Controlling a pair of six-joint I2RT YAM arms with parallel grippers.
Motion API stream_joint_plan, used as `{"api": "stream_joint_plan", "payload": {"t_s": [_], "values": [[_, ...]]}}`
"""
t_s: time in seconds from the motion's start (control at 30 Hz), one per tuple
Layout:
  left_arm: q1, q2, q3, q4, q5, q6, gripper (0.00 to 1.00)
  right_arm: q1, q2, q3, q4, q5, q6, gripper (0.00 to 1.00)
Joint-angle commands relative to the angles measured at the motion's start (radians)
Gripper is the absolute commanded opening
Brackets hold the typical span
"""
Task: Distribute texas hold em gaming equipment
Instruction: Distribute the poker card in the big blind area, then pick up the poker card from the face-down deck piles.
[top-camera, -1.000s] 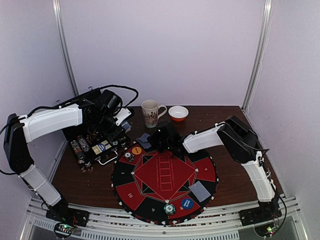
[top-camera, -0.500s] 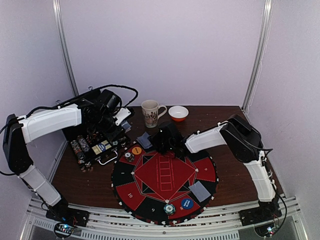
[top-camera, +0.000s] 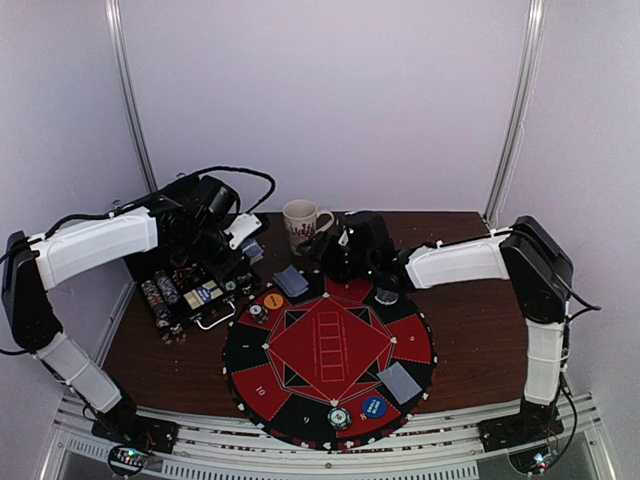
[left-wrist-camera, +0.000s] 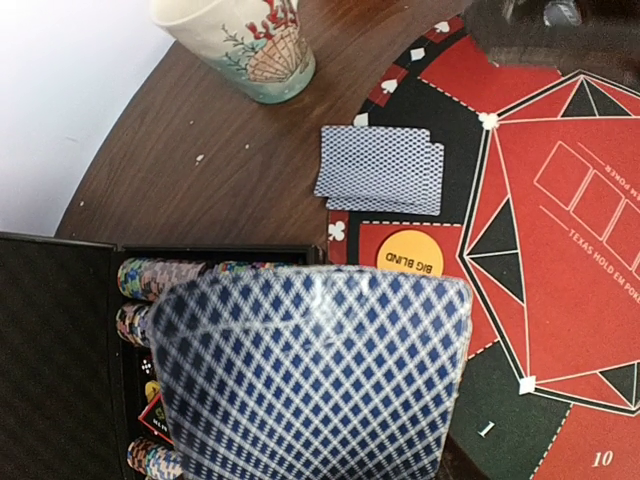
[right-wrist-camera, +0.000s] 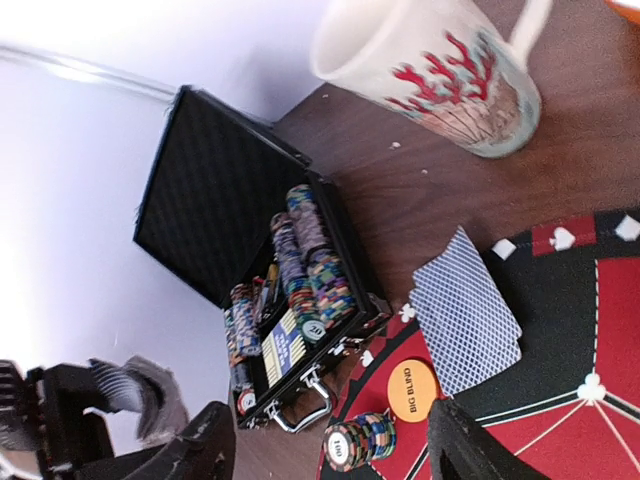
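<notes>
As it hangs over the case (right-wrist-camera: 210, 190), left hand (top-camera: 246, 243): clamped on a card stack (left-wrist-camera: 310, 380), far left corner.
Dealt cards (left-wrist-camera: 380, 170): mat (top-camera: 250, 350) rim, toward the far edge.
Right hand (right-wrist-camera: 330, 450): apart, empty, by the mug (top-camera: 300, 225).
Risk: stack may fan and spill; mug may get clipped.

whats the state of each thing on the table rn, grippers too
black hard case with metal handle: open, chips inside
white mug with red coral print: upright
two blue-backed playing cards: face down, overlapping
orange big blind disc: flat on round red-and-black felt mat
striped poker chip stack: standing by that disc
left gripper: shut on a blue-backed card
right gripper: open, empty
</notes>
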Motion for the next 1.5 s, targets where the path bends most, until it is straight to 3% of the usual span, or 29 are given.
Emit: {"api": "stream_joint_plan", "payload": {"t_s": [0.0, 0.2, 0.3, 0.7, 1.03, 1.17, 1.33, 1.47], "values": [[-0.009, -0.026, 0.006, 0.016, 0.076, 0.067, 0.47, -0.097, -0.105, -0.035, -0.036, -0.339, -0.388, 0.69], [-0.121, -0.057, 0.008, 0.018, 0.128, 0.173, 0.48, -0.141, -0.162, 0.045, -0.277, -0.719, -0.639, 0.75], [-0.163, -0.056, 0.013, 0.017, 0.150, 0.205, 0.47, -0.131, -0.156, 0.067, -0.237, -0.840, -0.615, 0.82], [-0.186, -0.042, 0.041, 0.017, 0.167, 0.209, 0.47, -0.063, -0.078, 0.157, -0.232, -0.808, -0.632, 0.85], [-0.188, -0.048, 0.045, 0.019, 0.172, 0.210, 0.47, -0.043, 0.018, 0.273, -0.289, -0.727, -0.643, 0.78], [-0.186, -0.050, 0.043, 0.022, 0.162, 0.211, 0.46, -0.049, -0.004, 0.262, -0.346, -0.711, -0.685, 0.70], [-0.186, -0.044, 0.032, 0.031, 0.150, 0.213, 0.45, -0.062, -0.043, 0.249, -0.412, -0.682, -0.726, 0.51], [-0.187, -0.040, 0.030, 0.034, 0.141, 0.213, 0.45, -0.065, -0.054, 0.254, -0.434, -0.690, -0.738, 0.50]]}}
